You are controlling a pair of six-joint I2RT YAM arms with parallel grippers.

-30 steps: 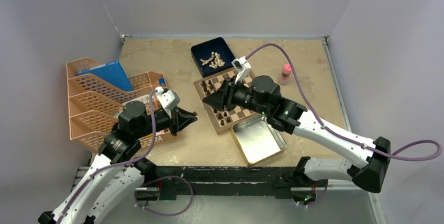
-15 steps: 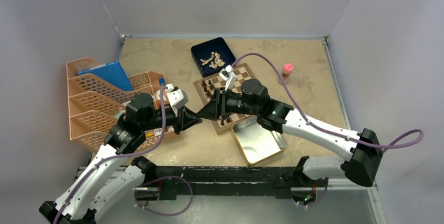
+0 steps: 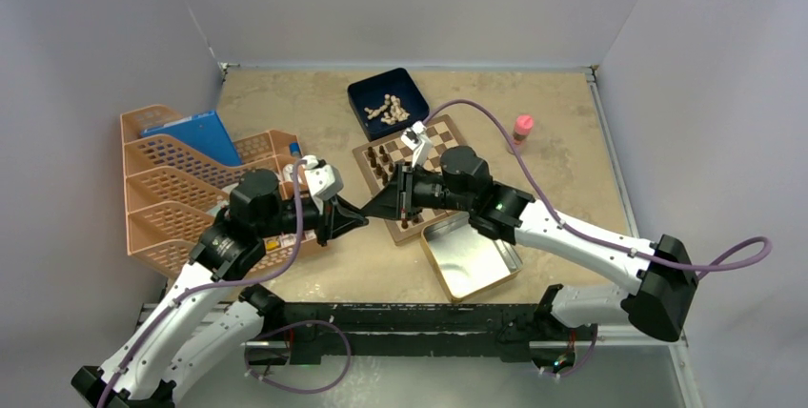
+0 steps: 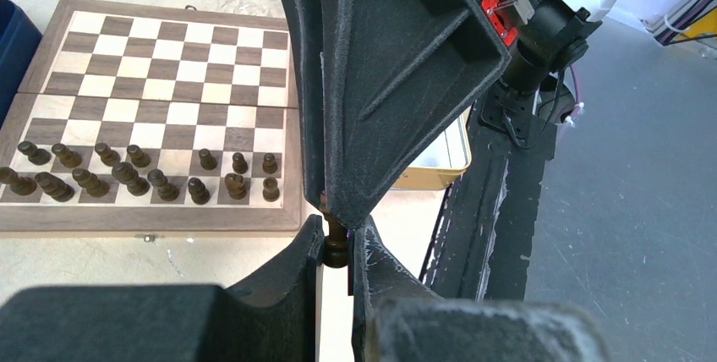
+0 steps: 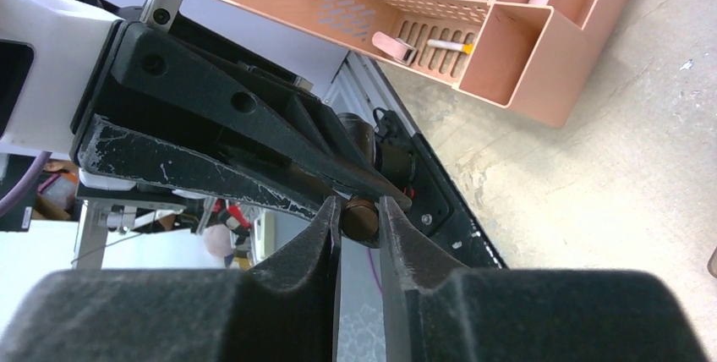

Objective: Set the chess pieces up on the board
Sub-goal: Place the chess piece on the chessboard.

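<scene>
Bench [image 3: 286, 103]: tan top, walled on the left, back and right, with a black rail [image 3: 410, 317] along the near edge. Open surface lies along the back, and on the right side past the tin.

Peach mesh organizer [image 3: 157, 189]: against the left wall, a blue folder [image 3: 191, 136] standing in it. It bounds the left arm's side.

Board [image 3: 443, 136]: mid-bench, turned at an angle. A silver tin [image 3: 472, 255] lies just beside its near edge and a dark blue box [image 3: 362, 98] of pale chessmen [image 3: 389, 108] sits at its far corner. A pink bottle [image 3: 522, 127] stands apart to the right.

Both arms reach inward and meet tip to tip over the bare strip between organizer and board, just off the board's near-left corner. The right forearm crosses above the tin.

Left end effector [image 4: 336, 248]: pressed together, pinching the held piece [image 4: 336, 242] by its lower part.

Right end effector [image 5: 358, 205]: its fingers flank the other end of the held piece closely. I cannot tell whether they press on it.

Chess pieces [image 4: 127, 172]: dark brown, standing in two rows along the board's left edge. The other squares are open.
</scene>
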